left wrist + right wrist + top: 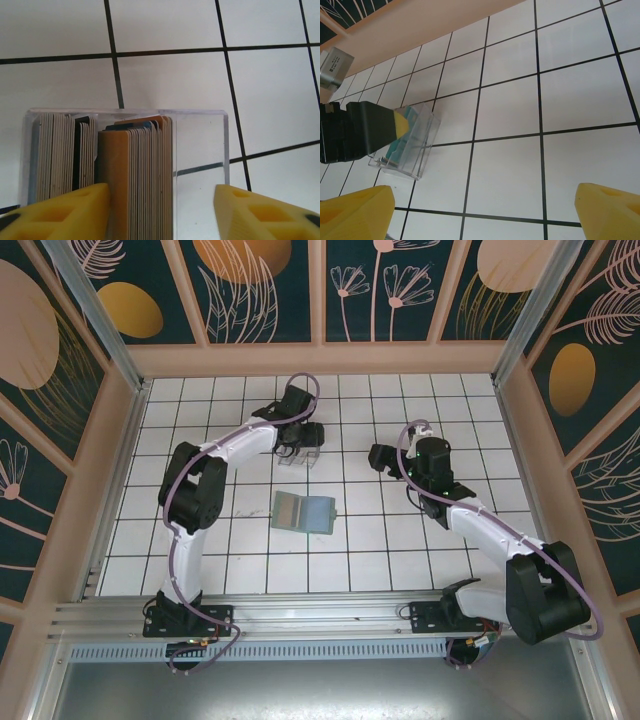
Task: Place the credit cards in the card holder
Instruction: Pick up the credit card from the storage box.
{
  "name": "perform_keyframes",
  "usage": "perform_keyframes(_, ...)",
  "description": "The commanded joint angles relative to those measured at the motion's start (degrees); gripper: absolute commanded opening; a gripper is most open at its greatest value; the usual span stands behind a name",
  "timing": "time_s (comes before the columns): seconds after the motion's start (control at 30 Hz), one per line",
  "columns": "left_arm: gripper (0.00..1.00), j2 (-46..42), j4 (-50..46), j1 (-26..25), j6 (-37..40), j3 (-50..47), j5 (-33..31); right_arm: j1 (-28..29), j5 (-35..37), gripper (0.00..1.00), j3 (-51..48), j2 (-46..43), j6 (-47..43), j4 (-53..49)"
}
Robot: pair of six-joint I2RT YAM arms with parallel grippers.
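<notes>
Your left fingers, about half open, straddle the credit cards standing in the clear box; your right fingers gape wide above the tabletop. The card holder lies apart from that box, nearer you.

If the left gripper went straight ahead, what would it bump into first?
Most likely the credit cards standing in the clear plastic box, right ahead of the open left gripper. The gap to them is hard to judge.
</notes>
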Motion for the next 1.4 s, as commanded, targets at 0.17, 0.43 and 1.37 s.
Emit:
perform_keyframes(0.17,0.42,-6.03,4.27,-0.44,0.84,-4.44,3.59,-0.95,-1.96,0.93,-0.46,0.07,0.99,0.50)
perform_keyframes(0.43,0.37,-6.35,4.44,-0.50,0.79,-4.35,5.05,-1.02,-2.39,0.93,-0.66,0.16,1.01,0.63)
perform_keyframes(1.37,0.00,-8.90,0.88,-0.44,0.68,-4.76,-4.99,-1.22,-3.50,0.93,-0.53,0.61,1.17,1.13)
